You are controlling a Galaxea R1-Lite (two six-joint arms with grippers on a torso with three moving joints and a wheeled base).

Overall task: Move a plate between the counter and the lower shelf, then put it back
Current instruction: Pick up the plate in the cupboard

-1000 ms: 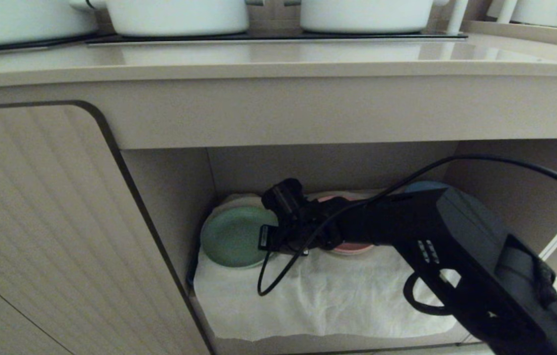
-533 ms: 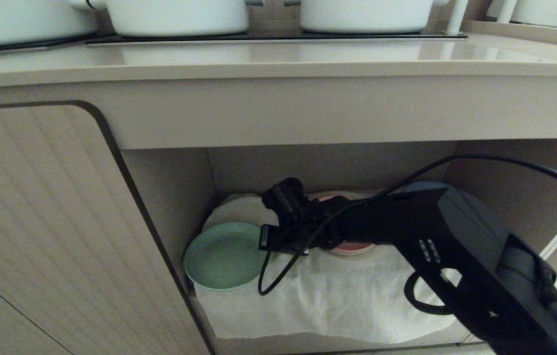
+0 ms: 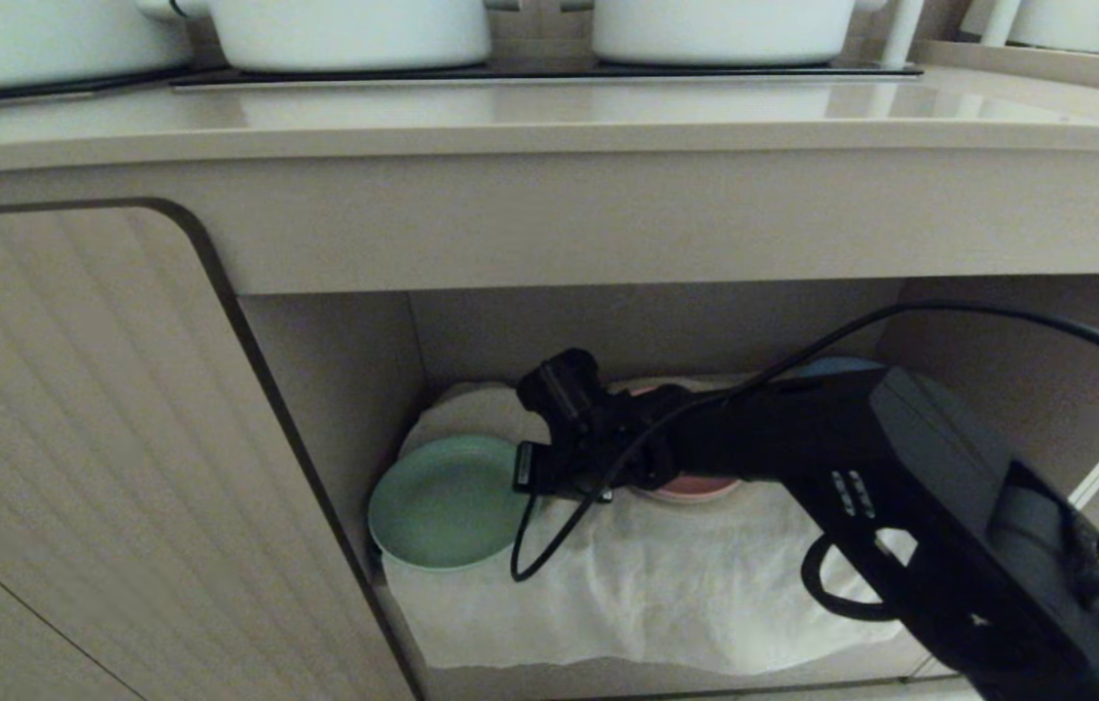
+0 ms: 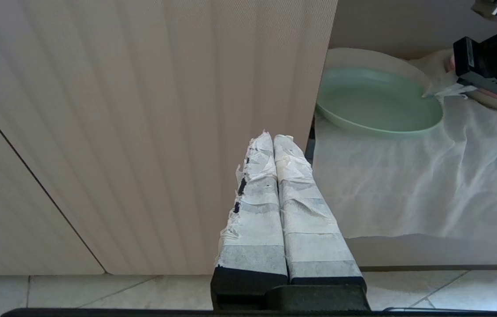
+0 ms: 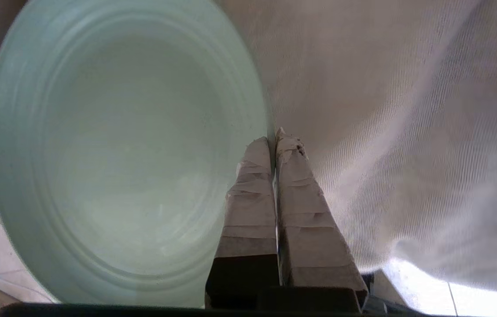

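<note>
The pale mint-green plate (image 3: 442,501) lies at the left of the lower shelf (image 3: 666,594), on its wrinkled off-white cloth. My right gripper (image 3: 523,484) reaches into the recess and is shut on the plate's right rim. In the right wrist view the taped fingers (image 5: 250,189) pinch that rim, one inside the plate (image 5: 120,145) and one outside; the gripper (image 5: 274,137) shows no gap. The left wrist view shows the plate (image 4: 376,101) past the door edge. My left gripper (image 4: 273,137) hangs shut and empty before the cupboard door. The counter (image 3: 549,117) runs above.
A pink plate (image 3: 690,489) and a blue plate (image 3: 836,367) sit behind my right arm on the shelf. White plates (image 3: 466,404) lie behind the green one. White pots (image 3: 349,29) stand on the hob. A ribbed cupboard door (image 3: 101,438) closes the left side.
The right gripper's fingers have closed on the plate's rim. The plate shifted off the white plates, forward and left on the cloth. The arm itself has barely moved.
</note>
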